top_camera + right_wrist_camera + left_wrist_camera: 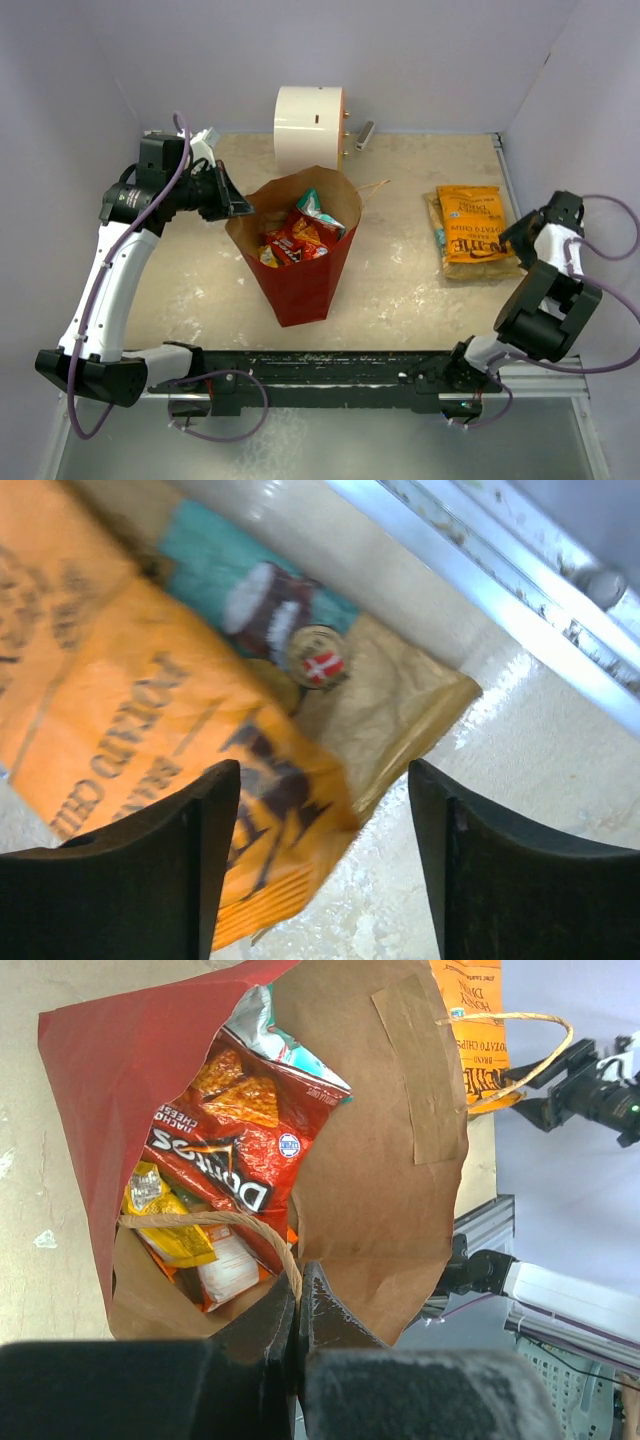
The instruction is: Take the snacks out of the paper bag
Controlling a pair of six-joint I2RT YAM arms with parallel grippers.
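The paper bag (pixel 303 282) stands open mid-table, red outside and brown inside (pixel 380 1130). My left gripper (pixel 238 207) is shut on its left rim, where the twine handle (pixel 215 1220) meets the paper (pixel 297 1282). Inside lie a red chip bag (pixel 235 1135), a teal packet (pixel 268 1022) behind it and a small yellow packet (pixel 160 1210). At the right, a yellow-orange chip bag (pixel 472 223) lies flat on the table. My right gripper (pixel 517 240) hovers open at its near right corner (pixel 325 780), holding nothing. That chip bag (pixel 130 740) rests on a tan packet (pixel 395 705) with a teal band.
A white cylinder (pixel 310 128) lies at the back behind the bag, with a small grey piece (pixel 364 135) beside it. Pale walls close in the table on three sides. A metal rail (pixel 480 570) runs along the table's right edge near my right gripper.
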